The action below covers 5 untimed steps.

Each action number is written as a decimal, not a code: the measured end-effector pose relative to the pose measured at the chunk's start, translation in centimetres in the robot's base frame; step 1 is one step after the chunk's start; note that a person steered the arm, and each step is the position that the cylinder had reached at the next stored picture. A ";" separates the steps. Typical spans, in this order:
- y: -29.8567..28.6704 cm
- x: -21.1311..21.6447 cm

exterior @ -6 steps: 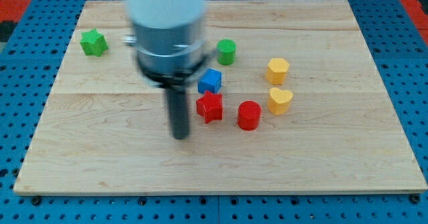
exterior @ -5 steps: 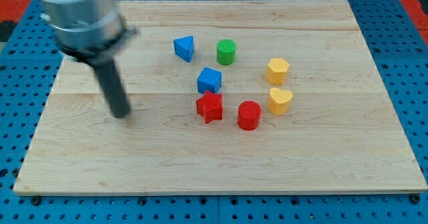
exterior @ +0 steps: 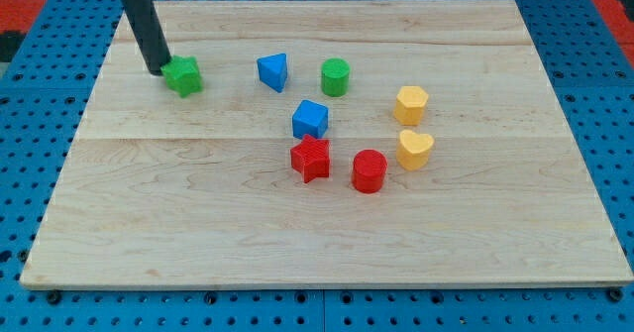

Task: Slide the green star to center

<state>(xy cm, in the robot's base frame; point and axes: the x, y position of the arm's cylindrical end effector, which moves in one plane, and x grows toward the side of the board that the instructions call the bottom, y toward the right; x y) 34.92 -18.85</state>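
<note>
Resting on the pale wooden board (exterior: 327, 243) — blue pegboard (exterior: 25, 173) around it — my tip (exterior: 158, 71) touches the green star (exterior: 183, 76).

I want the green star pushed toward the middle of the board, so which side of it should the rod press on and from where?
Press the green star on its upper-left face, coming from the view's top left. My tip already sits against that side, and the board's middle lies down and to the view's right. A push there probably drives it below the blue triangular block, toward the blue cube.
</note>
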 end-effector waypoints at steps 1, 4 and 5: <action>2.5 3.7; 3.9 -0.5; 8.0 3.1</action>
